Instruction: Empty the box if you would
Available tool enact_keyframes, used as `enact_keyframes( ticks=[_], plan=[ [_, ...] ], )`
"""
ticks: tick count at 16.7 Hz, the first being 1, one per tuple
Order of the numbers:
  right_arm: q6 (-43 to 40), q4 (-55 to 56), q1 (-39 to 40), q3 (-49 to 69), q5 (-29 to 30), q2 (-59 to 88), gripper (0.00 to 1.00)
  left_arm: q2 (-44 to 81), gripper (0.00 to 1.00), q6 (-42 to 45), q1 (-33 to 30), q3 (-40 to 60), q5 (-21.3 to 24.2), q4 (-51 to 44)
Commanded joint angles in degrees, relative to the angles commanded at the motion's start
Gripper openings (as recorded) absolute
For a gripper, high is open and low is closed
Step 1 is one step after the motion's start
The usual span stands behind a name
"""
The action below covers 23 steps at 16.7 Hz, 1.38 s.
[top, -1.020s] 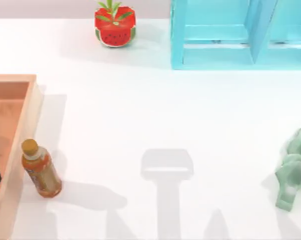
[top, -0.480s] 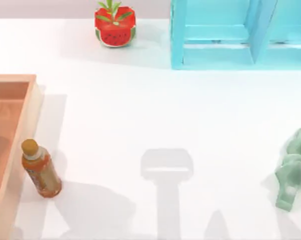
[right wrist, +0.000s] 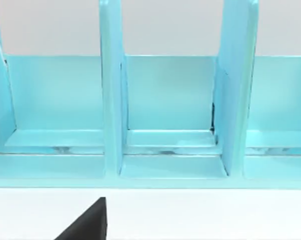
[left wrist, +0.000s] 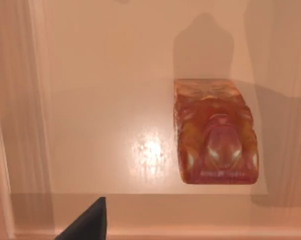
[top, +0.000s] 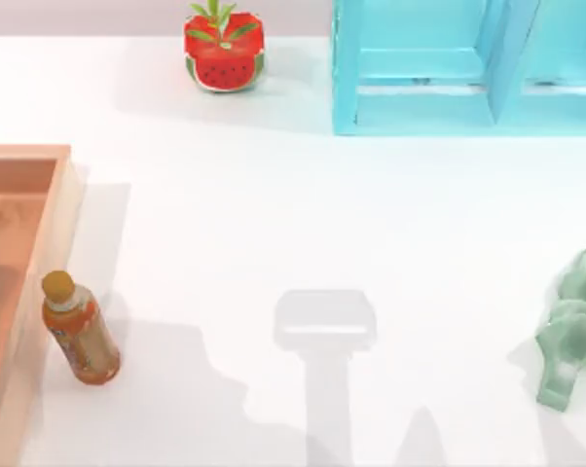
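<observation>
The left tool's (left wrist: 85,222) opening cannot be told; the glossy orange-red block (left wrist: 215,132) ahead in the shallow tan wooden box (left wrist: 20,125) is clear of the fingertip

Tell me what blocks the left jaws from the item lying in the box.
Nothing visible. In the left wrist view the orange-red block lies alone on the floor of the box, open floor between it and the dark fingertip.

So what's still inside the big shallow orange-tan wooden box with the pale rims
The left wrist view looks down into the orange-tan wooden box and shows one glossy reddish-orange rectangular block lying flat on its floor. The top view cuts off much of the box at the left edge, so anything else there cannot be seen.
</observation>
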Motion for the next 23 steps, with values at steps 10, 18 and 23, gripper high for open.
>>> enact_keyframes(
  ticks=[10, 18, 23],
  plan=[
    [0.0, 0.0, 0.0, 0.0, 0.0, 0.0, 1.0, 3.3, 1.0, 0.5, 0.4, 0.5, 0.0, 0.6],
    [0.0, 0.0, 0.0, 0.0, 0.0, 0.0, 1.0, 9.0, 1.0, 0.9, 0.8, -11.2, 0.0, 17.8],
    [0.0, 0.0, 0.0, 0.0, 0.0, 0.0, 1.0, 9.9, 1.0, 0.9, 0.8, -14.2, 0.0, 21.7]
  ],
)
